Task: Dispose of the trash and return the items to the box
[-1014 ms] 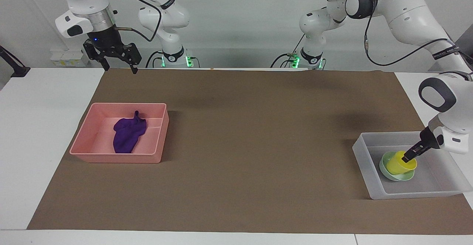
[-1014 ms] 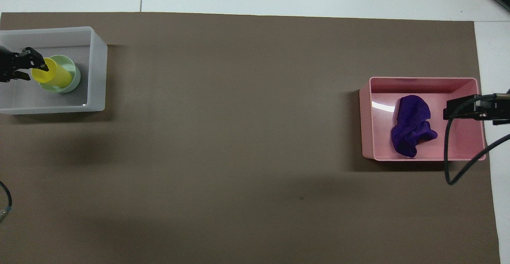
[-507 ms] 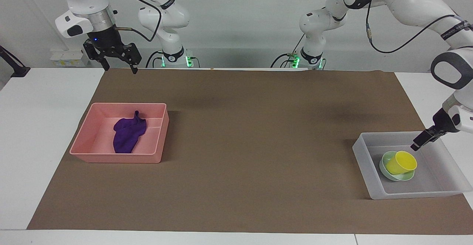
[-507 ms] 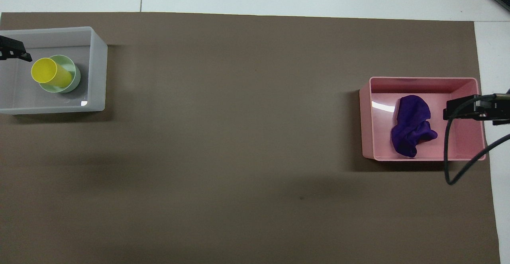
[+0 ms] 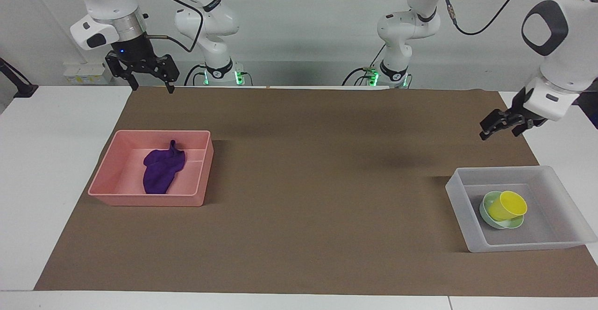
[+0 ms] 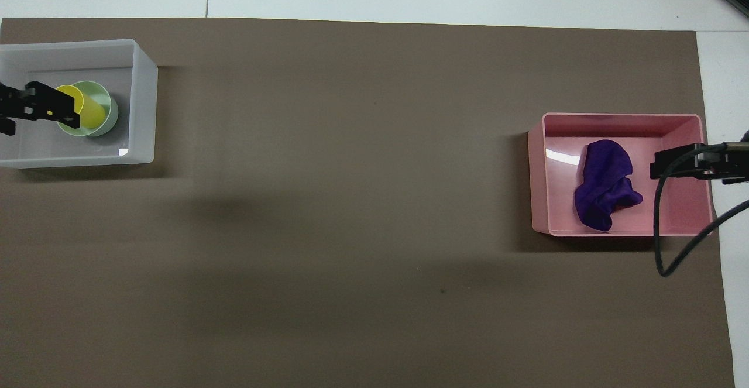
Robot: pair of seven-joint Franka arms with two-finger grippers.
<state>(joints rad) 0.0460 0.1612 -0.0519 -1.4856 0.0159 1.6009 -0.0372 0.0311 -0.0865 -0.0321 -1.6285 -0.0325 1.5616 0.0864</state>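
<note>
The purple cloth (image 5: 161,172) (image 6: 603,186) lies in the pink bin (image 5: 145,201) (image 6: 620,117). The yellow cup (image 5: 510,204) (image 6: 89,116) leans tilted in the mint-green bowl (image 5: 489,216) (image 6: 109,107), inside the clear-white box (image 5: 514,243) (image 6: 144,101). My left gripper (image 5: 500,133) (image 6: 69,112) is open and empty, raised well above the box. My right gripper (image 5: 152,85) (image 6: 654,168) is open and empty; it waits high over the pink bin, at the right arm's end.
A brown mat (image 5: 317,183) covers most of the white table (image 5: 51,169). The pink bin stands toward the right arm's end, the clear box toward the left arm's end. A black cable (image 6: 661,230) hangs from the right arm over the pink bin.
My left gripper let go of the yellow cup and rose up out of the clear box. The cup stayed tilted in the bowl. The right arm has not moved.
</note>
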